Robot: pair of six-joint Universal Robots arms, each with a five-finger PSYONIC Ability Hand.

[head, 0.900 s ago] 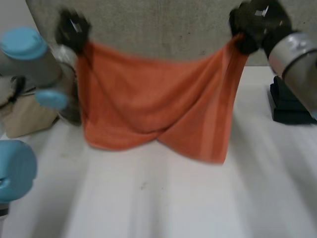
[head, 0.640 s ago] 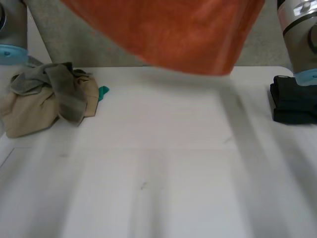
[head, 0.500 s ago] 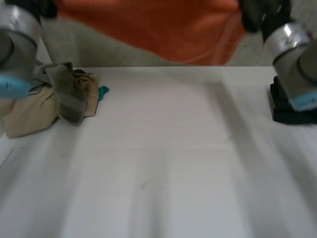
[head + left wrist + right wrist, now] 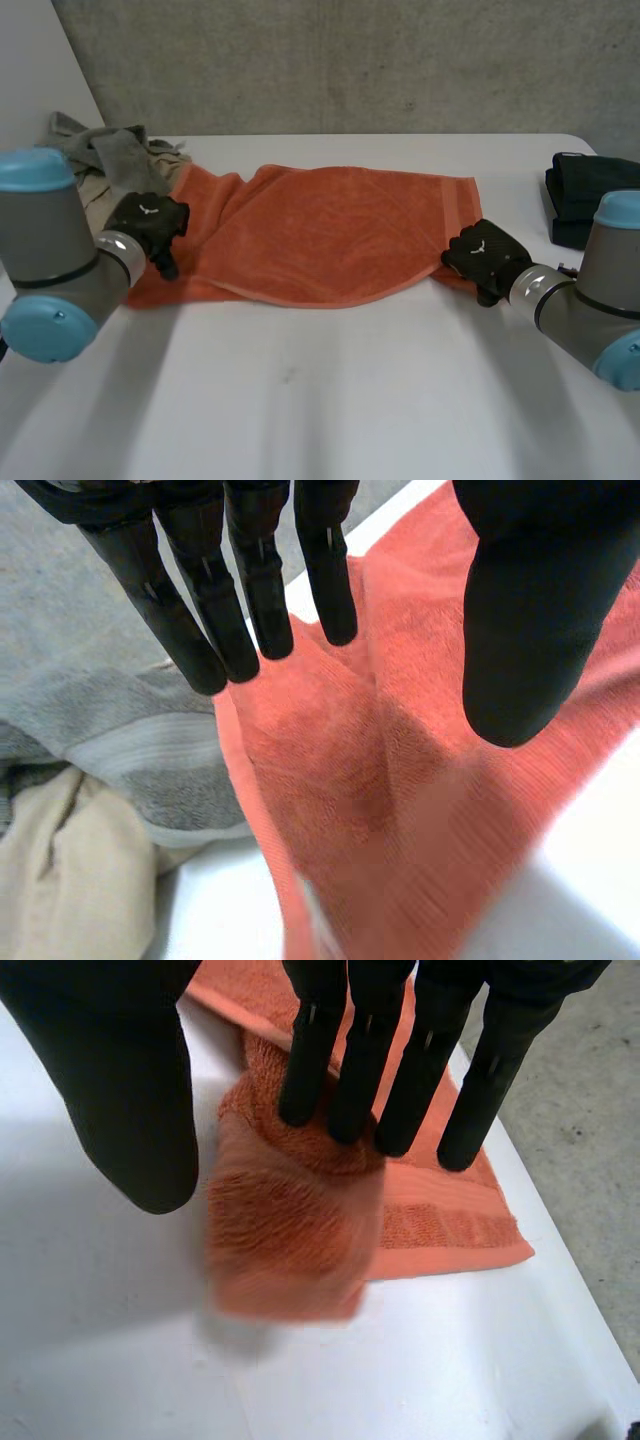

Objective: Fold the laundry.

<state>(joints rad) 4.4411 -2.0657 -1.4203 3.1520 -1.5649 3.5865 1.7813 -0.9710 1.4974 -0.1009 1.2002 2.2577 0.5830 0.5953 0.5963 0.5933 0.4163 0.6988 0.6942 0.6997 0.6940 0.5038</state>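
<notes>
The white surface (image 4: 330, 400) is carrying one orange towel (image 4: 330, 230), which is lying rumpled across its far middle with a long fold running along the near side. One heap of cloths (image 4: 95, 150), a grey towel (image 4: 110, 730) over a beige cloth (image 4: 70, 880), is sitting right against the orange towel's left end. One dark folded stack (image 4: 580, 195) is resting apart, past the right end. The left hand (image 4: 148, 222) is hovering over the towel's left edge, fingers straight and thumb spread wide, pinching nothing. The right hand (image 4: 483, 255) is reaching onto the right corner, straight fingertips (image 4: 300, 1110) touching the bunched cloth, thumb held apart.
</notes>
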